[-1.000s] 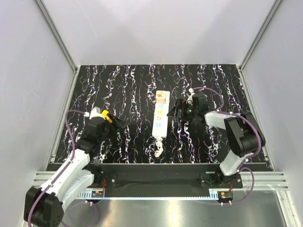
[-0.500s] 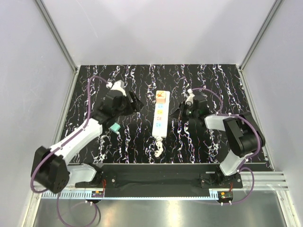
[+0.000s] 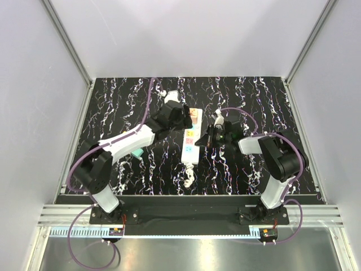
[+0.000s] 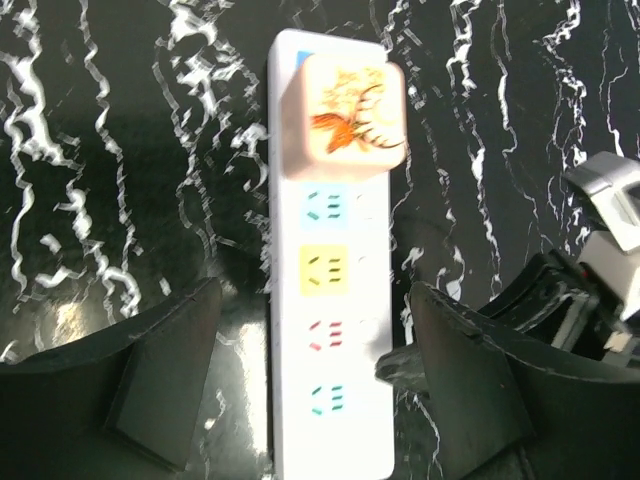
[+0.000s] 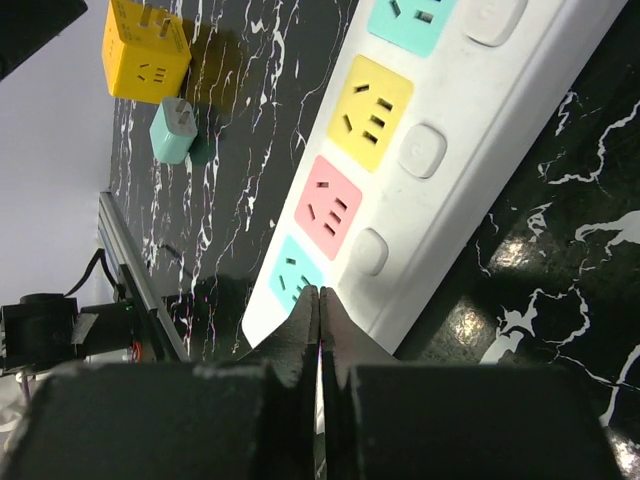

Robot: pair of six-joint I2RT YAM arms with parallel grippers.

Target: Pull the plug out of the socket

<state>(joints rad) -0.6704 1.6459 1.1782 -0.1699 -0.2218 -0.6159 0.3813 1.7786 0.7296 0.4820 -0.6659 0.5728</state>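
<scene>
The white socket [image 4: 372, 290] lies flat on the dark marbled surface [image 3: 124, 101], with teal, yellow, red and teal outlets free. A peach, deer-printed plug [image 4: 345, 120] sits upright in its far end.

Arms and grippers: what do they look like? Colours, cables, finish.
The left arm and right arm have white links with black joints, and thin purple cables loop alongside them. The left gripper and right gripper have matte black, wedge-shaped fingers.

Bright, even light; glossy table [image 4: 75, 312] glares (left wrist view soft).
</scene>
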